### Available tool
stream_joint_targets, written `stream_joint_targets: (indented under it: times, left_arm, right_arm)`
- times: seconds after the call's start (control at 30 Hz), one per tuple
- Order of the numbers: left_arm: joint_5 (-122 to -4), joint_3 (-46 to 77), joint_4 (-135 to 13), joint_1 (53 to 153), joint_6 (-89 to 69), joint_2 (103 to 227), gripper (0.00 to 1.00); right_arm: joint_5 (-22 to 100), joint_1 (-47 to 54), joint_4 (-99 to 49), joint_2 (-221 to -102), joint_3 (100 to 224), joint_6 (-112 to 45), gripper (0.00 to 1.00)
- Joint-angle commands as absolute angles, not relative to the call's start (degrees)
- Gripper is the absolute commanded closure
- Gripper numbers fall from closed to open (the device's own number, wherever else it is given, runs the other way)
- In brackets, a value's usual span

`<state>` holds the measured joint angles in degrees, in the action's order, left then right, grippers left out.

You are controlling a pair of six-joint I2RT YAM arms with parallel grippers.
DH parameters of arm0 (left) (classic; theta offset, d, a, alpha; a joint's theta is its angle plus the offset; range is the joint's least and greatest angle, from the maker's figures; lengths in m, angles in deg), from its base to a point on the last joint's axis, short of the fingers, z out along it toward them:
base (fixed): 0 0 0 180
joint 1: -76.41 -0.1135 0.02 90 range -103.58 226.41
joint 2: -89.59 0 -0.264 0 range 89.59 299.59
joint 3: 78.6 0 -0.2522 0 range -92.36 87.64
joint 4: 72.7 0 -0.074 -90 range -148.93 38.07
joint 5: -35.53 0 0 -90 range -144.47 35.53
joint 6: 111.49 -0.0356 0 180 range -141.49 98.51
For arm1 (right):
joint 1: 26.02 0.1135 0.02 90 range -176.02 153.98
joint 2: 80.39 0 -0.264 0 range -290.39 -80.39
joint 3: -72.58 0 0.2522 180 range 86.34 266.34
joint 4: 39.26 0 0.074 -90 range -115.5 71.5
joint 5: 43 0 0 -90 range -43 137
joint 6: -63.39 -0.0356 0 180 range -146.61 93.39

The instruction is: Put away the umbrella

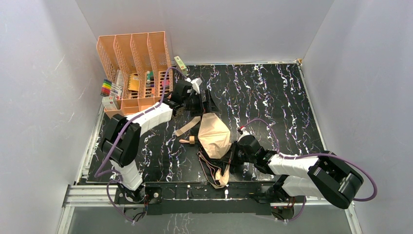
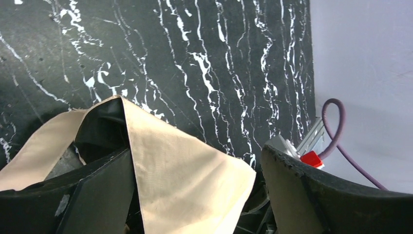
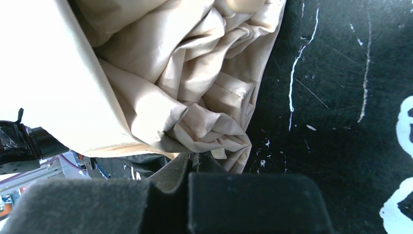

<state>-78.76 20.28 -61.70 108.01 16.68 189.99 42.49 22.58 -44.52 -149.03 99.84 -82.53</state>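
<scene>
Two arms meet at a compact folding umbrella of pale peach-tan fabric (image 1: pixel 214 136), which lies half-collapsed near the middle of the black, white-veined desk (image 1: pixel 277 97).

**Umbrella.** Its canopy forms a loose, crumpled bundle. A matching flat fabric strap (image 1: pixel 187 127) trails from the bundle toward the left. A small tan handle (image 1: pixel 191 140) lies just beside the bundle's left edge. Thin dark metal ribs (image 1: pixel 207 168) show at the end nearest the arm bases.

**Left arm** (image 1: pixel 151 116). It reaches to the far end of the umbrella. In the left wrist view its jaws stand wide apart. A fold of the fabric (image 2: pixel 185 180) rises between them, close against one jaw, and is not clamped. A purple cable (image 2: pixel 336 122) loops beside the pale wall at the right of that view.

**Right arm** (image 1: pixel 292 163). It lies low across the near right of the desk, with its tip at the umbrella's right edge. Its jaws are fully closed. In the right wrist view, bunched fabric (image 3: pixel 195 87) lies directly before their tips. Whether any cloth is pinched cannot be told.

**Surroundings.** A rigid peach-orange slotted plastic desk organizer (image 1: pixel 134 58) stands at the far left corner, well apart from the umbrella. A set of coloured markers (image 1: pixel 106 87) sits at its left side.
</scene>
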Motion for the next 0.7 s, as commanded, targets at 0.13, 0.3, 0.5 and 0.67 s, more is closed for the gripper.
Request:
stream_joint_targets:
  times: [0.13, 0.3, 0.5, 0.67]
  left_arm:
    - [-85.8, 18.4, -66.7, 107.6, 16.6, 186.3, 0.18]
    - [-88.9, 19.0, -69.3, 107.6, 16.6, 185.3, 0.32]
    - [-89.5, 20.9, -72.0, 107.2, 17.1, 183.6, 0.43]
    - [-89.5, 20.0, -71.7, 106.6, 17.0, 182.9, 0.61]
  right_arm:
    - [44.8, 22.5, -36.8, -149.4, 98.7, -80.5, 1.00]
    - [44.7, 22.5, -37.1, -149.6, 98.7, -80.5, 1.00]
    - [44.6, 22.5, -37.1, -149.9, 98.8, -80.5, 1.00]
    - [44.5, 22.5, -37.3, -150.2, 98.7, -80.5, 1.00]
